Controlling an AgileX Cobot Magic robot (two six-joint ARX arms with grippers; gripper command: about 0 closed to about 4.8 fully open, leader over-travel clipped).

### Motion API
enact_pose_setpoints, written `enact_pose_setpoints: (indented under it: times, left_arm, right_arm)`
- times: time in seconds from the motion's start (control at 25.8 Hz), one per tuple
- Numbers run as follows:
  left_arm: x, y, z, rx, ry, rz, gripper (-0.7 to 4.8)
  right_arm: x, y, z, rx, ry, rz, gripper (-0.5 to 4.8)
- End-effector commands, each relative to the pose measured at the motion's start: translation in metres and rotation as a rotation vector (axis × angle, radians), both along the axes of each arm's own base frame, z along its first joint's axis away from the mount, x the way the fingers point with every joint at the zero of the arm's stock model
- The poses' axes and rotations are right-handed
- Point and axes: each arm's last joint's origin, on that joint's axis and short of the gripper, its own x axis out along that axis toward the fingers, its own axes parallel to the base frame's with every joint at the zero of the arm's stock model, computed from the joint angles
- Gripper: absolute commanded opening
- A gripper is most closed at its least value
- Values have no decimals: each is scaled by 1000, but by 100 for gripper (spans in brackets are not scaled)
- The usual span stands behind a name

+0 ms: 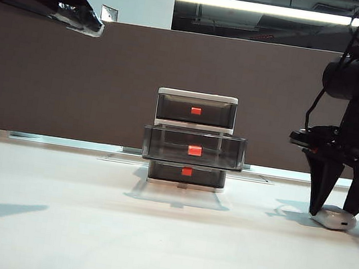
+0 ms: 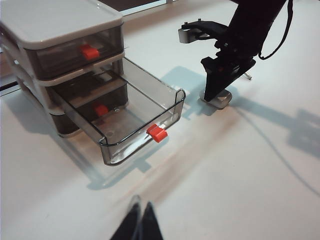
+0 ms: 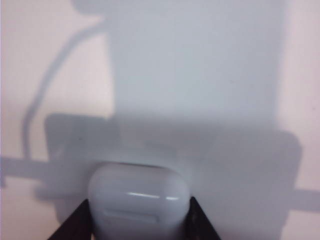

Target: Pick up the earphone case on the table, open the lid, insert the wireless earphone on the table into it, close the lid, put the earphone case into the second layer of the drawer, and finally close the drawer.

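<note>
The white earphone case [image 1: 334, 218] lies on the table [image 1: 150, 238] at the right, lid down. My right gripper [image 1: 336, 211] stands over it with a finger pressed to each side of the case [image 3: 137, 197], so it is shut on it. The left wrist view shows the same grip on the case [image 2: 219, 100]. A small pale stem [image 2: 247, 76] that looks like the wireless earphone pokes out behind that gripper. The drawer [image 1: 197, 96] stands mid-table, its second layer [image 1: 194, 147] pulled out and empty [image 2: 150, 107]. My left gripper [image 1: 95, 27] hangs shut, high at the far left.
A dark partition wall [image 1: 106, 83] runs behind the table. The right arm's cable [image 2: 270, 145] hangs in the air beside the arm. The top and bottom drawers are pushed in. Bare tabletop lies between the cabinet and the case.
</note>
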Motion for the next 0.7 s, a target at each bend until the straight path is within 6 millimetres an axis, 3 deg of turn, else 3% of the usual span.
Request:
enact_pose_setpoints:
  times: [0.04, 0.35, 0.7]
  left_arm:
    - [0, 0, 3, -8, -19, -5, -6]
    - [0, 0, 3, -11, -16, -4, -6]
    - [0, 0, 2, -21, -1, 1, -6]
  right_arm:
    - [0, 0, 1, -1, -5, 1, 138]
    - [-4, 0, 10, 0, -11, 0, 139]
    - [-22, -3, 56, 32, -139, -17, 139]
